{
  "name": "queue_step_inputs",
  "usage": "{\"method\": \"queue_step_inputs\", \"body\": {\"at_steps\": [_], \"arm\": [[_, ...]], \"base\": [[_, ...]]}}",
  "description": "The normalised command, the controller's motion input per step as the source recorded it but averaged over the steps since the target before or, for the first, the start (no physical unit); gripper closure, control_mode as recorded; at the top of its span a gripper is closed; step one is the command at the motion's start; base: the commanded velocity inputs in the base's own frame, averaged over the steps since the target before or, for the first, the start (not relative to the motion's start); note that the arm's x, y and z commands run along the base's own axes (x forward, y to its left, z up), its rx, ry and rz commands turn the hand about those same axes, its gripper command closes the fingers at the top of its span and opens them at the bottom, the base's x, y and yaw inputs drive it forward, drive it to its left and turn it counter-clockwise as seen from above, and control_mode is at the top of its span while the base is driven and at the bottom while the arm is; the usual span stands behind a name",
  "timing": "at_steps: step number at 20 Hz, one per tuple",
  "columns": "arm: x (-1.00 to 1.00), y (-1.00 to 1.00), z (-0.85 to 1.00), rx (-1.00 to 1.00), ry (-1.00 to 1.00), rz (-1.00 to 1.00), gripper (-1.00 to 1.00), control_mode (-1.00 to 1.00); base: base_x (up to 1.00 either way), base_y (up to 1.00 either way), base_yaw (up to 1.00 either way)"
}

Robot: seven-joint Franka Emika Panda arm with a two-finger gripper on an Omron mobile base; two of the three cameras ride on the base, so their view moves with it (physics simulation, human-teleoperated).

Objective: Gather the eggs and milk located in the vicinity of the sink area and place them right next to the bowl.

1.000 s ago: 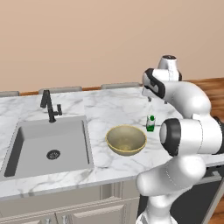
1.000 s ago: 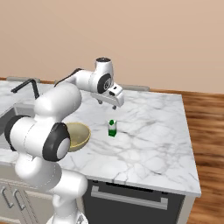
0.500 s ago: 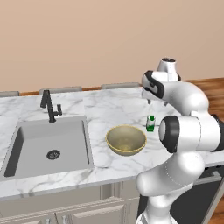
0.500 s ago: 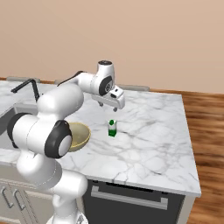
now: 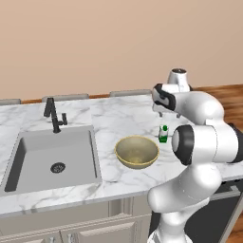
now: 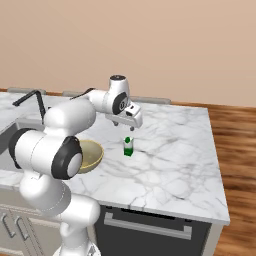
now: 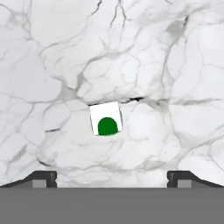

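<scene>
Sink (image 5: 52,159) at left of frame, basin bare, no eggs seen. Bowl (image 5: 136,151) at centre on tabletop (image 5: 114,118). Milk (image 5: 163,134) upright just right of bowl: that part looks done; eggs left, I judge. My hand (image 6: 126,122) above milk, spread wide, holding nothing.

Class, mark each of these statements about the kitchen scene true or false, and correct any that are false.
1. The milk bottle stands upright on the marble counter. True.
2. The bottle is inside the bowl. False: it stands on the counter beside the bowl.
3. The tool is open, above the bottle. True.
4. The tool grips the bottle. False: the fingertips stand apart, clear of it.
5. The faucet is white. False: it is black.
</scene>
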Motion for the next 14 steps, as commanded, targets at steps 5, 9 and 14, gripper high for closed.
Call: {"method": "queue_step_inputs", "body": {"at_steps": [5, 9, 14], "arm": [[0.03, 0.00, -0.12, 0.00, 0.00, 0.02, -1.00, -1.00], [0.00, 0.00, -0.12, 0.00, 0.00, 0.03, -1.00, -1.00], [0.00, 0.00, -0.15, 0.00, 0.00, 0.02, -1.00, -1.00]], "base": [[0.00, 0.00, 0.00], [0.00, 0.00, 0.00], [0.00, 0.00, 0.00]]}}
